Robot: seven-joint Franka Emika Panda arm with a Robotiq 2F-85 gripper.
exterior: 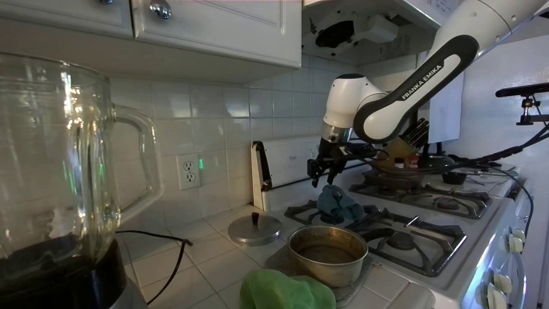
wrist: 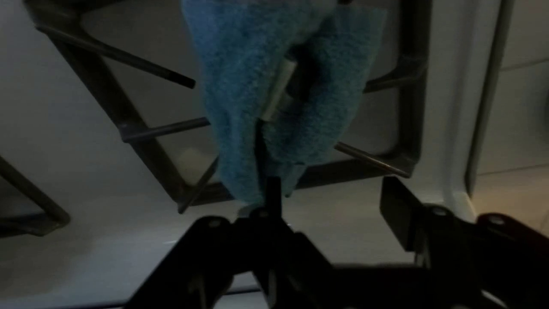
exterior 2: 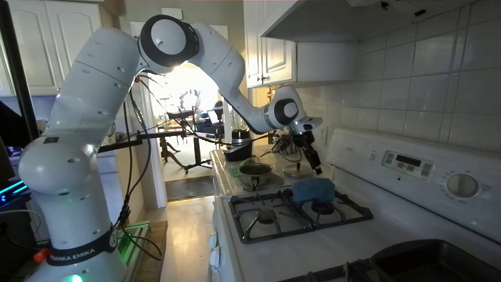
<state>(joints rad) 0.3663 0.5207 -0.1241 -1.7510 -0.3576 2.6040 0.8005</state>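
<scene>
Wrist view: blue cloth [wrist: 231, 98], long axis near to far, lies below, slightly left of the parted pincer [wrist: 329, 185].

It's a kitchen we're standing in, a household one by its looks: here's the white gas stove [exterior 2: 336, 246] with dark metal grates [exterior 2: 278, 235], a pale sloping range hood [exterior 2: 325, 27] above it, glossy white wall tiles [exterior 2: 395, 94] behind, white panelled cupboards [exterior: 214, 25], and there, along the pale tiled counter [exterior: 223, 264], a clear glass blender jug [exterior: 85, 150] and a round metal saucepan [exterior: 334, 271].
</scene>
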